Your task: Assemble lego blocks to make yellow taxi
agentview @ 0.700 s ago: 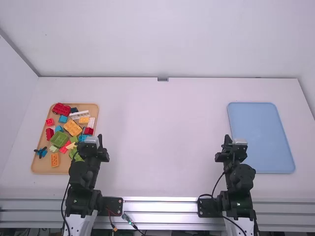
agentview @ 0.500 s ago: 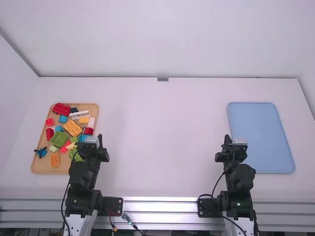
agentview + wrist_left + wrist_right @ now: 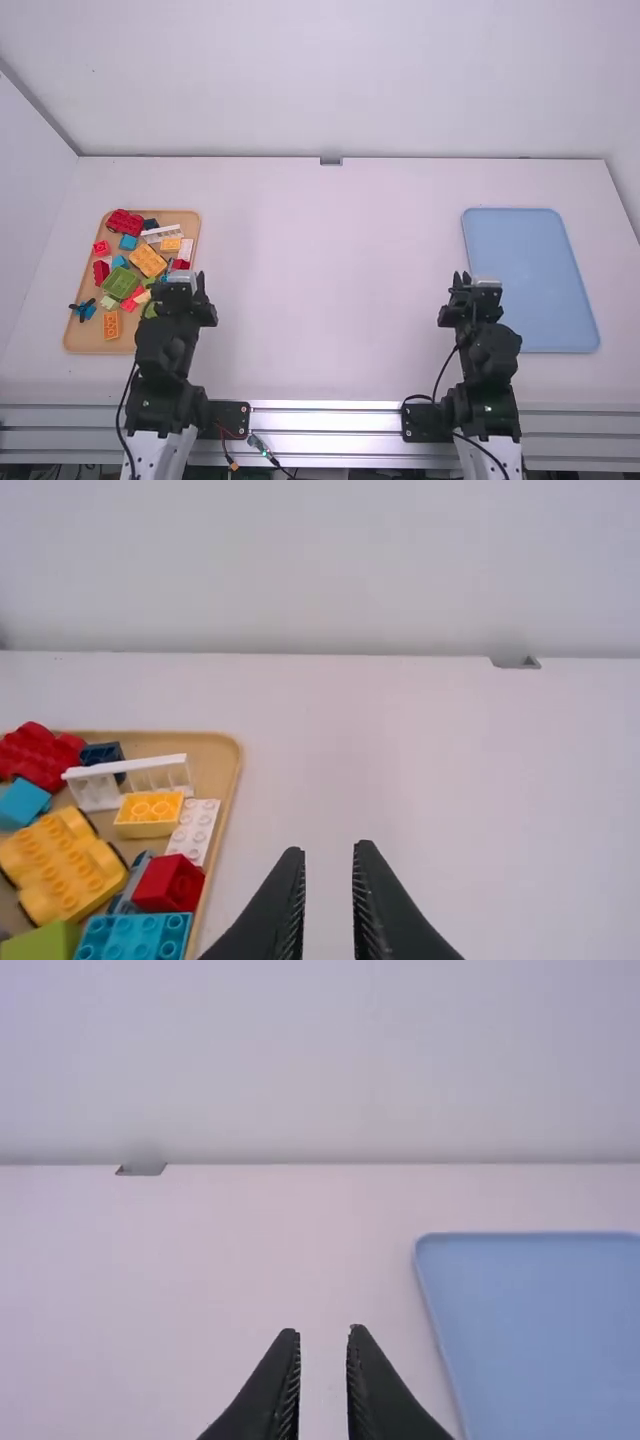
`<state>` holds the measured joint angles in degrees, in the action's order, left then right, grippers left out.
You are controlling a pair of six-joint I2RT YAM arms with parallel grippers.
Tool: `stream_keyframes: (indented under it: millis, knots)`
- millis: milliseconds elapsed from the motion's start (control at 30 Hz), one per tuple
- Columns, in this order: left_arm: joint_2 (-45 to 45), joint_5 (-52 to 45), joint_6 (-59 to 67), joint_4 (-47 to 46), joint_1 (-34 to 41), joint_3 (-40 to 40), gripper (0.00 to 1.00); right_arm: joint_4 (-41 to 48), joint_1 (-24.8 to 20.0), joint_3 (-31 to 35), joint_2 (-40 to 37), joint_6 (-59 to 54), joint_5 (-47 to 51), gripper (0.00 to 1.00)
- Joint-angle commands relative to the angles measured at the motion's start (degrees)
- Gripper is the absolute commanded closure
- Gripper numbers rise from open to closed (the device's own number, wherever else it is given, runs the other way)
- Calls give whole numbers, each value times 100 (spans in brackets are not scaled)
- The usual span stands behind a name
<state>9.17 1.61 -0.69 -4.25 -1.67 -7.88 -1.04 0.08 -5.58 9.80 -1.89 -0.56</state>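
Tan tray [image 3: 75, 335] with the loose toy blocks [image 3: 148, 261]: found on the white table [image 3: 330, 290], to the left of your left hand [image 3: 184, 292] and partly beyond it. Your left hand has its two fingers spread, with nothing between the tips.

Of the yellow pieces, you have a large yellow block [image 3: 65, 868] with dark round parts along its sides, lying tilted ahead and to the left of the left hand. You have a small yellow block [image 3: 150, 813] slightly farther ahead, just beside a white rail piece [image 3: 155, 774]. A white block [image 3: 193, 830] lies closer to the tray's right edge, with a small red block [image 3: 170, 883] and a blue studded block [image 3: 135, 937] nearer your hand. Farther left and ahead are a large red block [image 3: 124, 221] and a dark blue block [image 3: 102, 754]. An orange block [image 3: 111, 322] lies to the left and a little nearer the arm's base than the hand; a green block [image 3: 120, 283] lies directly left.

Your right hand [image 3: 474, 292] is likewise spread and holds nothing. It is well apart from your left hand. To its right, extending ahead, lies a blue tray [image 3: 530, 270], flat on the table. You have bare table between the two hands.
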Motion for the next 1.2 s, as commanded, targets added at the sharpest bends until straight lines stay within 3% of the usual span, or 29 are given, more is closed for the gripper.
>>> stream_keyframes:
  millis: [0,300,700,933,1167]
  knots:
    - [301,64,-103,-74,-134,-453,83,-89,42,-383,296,-82,-22,83]
    - [1480,274,-790,-407,-389,-1538,68,-433,97,-1137,1485,-245,-103,68]
    - [3695,542,-1213,-765,-888,-3275,44,-849,185,-2363,3294,-231,-308,44]
    - [5288,767,-1449,-1743,-1310,-4734,32,-1027,427,-3023,4273,-326,-358,31]
    - [7611,959,-1677,-3575,-1855,-6993,18,-1142,767,-3707,5293,-803,-441,18]
